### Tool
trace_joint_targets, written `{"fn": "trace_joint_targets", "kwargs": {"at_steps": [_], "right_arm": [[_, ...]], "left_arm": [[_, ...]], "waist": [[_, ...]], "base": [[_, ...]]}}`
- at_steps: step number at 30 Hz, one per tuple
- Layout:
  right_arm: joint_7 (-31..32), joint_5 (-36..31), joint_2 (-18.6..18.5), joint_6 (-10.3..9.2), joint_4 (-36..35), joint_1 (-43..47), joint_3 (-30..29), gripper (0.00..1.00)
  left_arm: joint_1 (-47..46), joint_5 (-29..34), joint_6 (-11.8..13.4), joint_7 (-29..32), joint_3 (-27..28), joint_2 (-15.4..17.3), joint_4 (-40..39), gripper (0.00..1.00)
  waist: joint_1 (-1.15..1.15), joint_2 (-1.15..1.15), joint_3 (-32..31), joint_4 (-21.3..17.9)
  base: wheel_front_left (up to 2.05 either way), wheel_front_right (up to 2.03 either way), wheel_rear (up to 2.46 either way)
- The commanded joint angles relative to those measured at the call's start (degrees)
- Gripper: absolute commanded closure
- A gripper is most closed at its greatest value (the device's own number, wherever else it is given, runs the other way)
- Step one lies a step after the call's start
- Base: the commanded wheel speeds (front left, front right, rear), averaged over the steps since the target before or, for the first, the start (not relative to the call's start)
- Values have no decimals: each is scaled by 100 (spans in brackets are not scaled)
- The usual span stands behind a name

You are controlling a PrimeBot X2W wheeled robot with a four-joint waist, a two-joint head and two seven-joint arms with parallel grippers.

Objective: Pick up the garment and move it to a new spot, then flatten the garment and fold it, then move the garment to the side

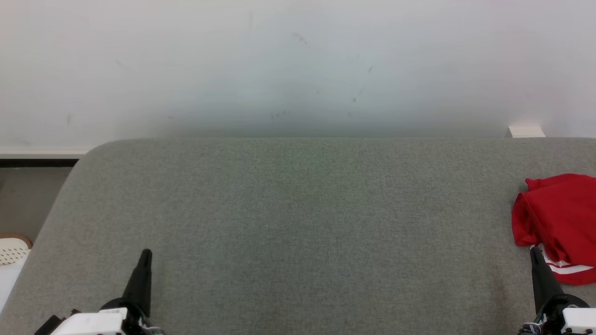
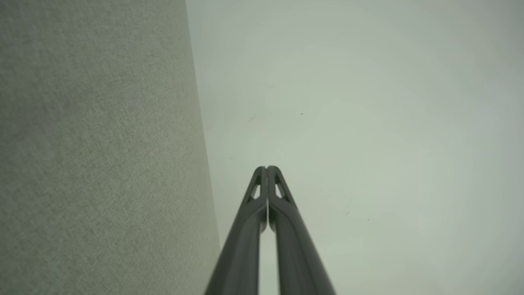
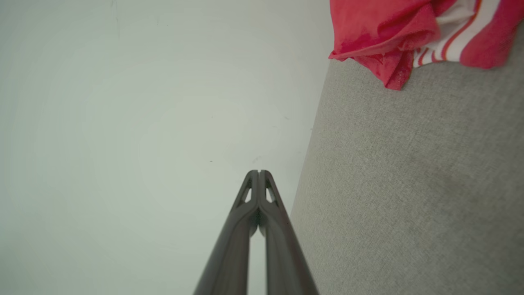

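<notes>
1. A wide grey woven-fabric surface with a rounded far-left corner (image 1: 298, 223) runs across the head view. A plain white wall (image 1: 298, 70) with a few faint scuffs rises behind it.
2. The crumpled red cloth garment with white stripes (image 1: 558, 218) lies on the surface at the far right. It is bunched in loose folds and partly cut off by the picture's edge. Its striped part is on the near side.
3. The left gripper (image 1: 145, 253) sits at the lower left above bare grey fabric, well apart from the garment. In the left wrist view its two long dark fingers are pressed together at the tips (image 2: 267, 168) and hold nothing.
4. The right gripper (image 1: 534, 251) sits at the lower right, its tip just at the garment's near-left edge in the head view. That angle is too flat to show whether it touches the cloth.
5. In the right wrist view the right gripper (image 3: 259, 172) is likewise pinched closed on nothing. The garment (image 3: 380, 32) lies at the upper right, with bare grey fabric between it and the fingertips.
6. A small white rectangular block (image 1: 526, 131) stands at the surface's far edge on the right.
7. A white perforated rounded object (image 1: 11, 249) shows beyond the surface's left edge, low down.
</notes>
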Motion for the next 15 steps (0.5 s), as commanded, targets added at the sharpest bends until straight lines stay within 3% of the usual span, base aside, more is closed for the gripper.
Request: {"fn": "trace_joint_targets", "kwargs": {"at_steps": [1, 15], "right_arm": [[22, 4, -4, -10, -23, -69, -24, 100], [22, 3, -4, -10, -23, -69, -24, 100]], "left_arm": [[-37, -77, -35, 20, 11, 34, -18, 100], [-36, -78, -35, 20, 11, 34, -18, 100]], "waist": [[0, 0, 0, 0], [0, 0, 0, 0]], "base": [[0, 0, 0], [0, 0, 0]]}}
